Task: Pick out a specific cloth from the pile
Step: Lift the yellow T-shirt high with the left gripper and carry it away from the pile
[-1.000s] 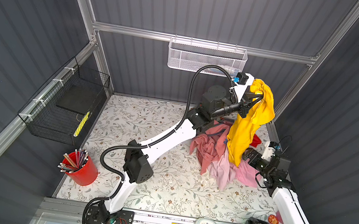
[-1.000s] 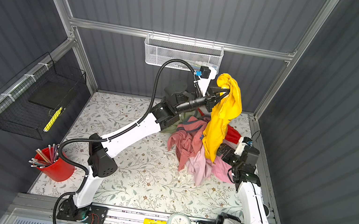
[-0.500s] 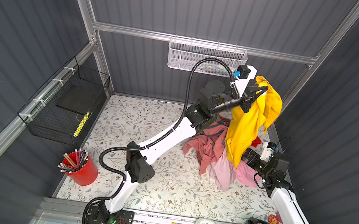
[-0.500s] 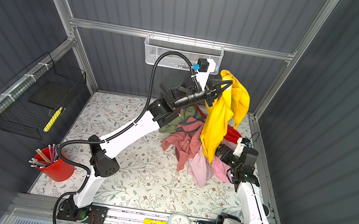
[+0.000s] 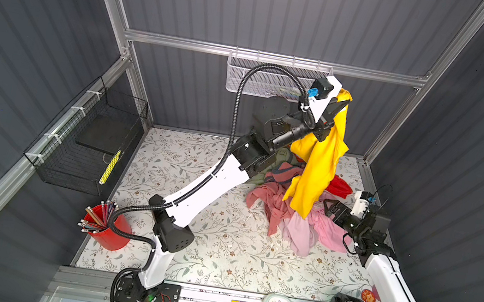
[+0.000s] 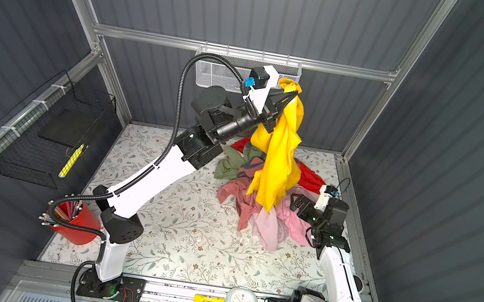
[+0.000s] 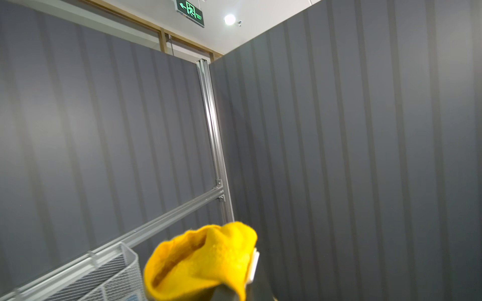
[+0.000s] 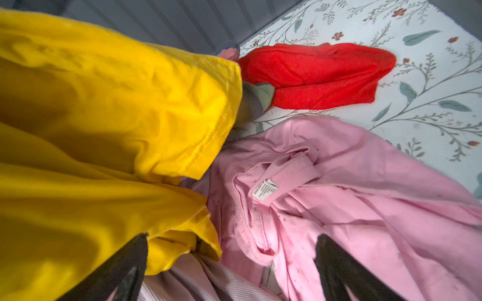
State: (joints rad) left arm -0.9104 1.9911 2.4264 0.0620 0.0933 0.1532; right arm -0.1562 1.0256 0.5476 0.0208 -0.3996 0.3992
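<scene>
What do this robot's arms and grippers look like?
The left arm and right arm have white links with black joint housings. A black corrugated hose runs along the left one, with a blue connector at its wrist. The left gripper and right gripper have black tapered fingers.

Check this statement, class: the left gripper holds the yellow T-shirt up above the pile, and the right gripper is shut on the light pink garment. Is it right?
One mistake: the right gripper is open, jaws spread wide over the light pink garment, as the right wrist view shows. The left gripper does hold the yellow T-shirt up above the pile.
</scene>
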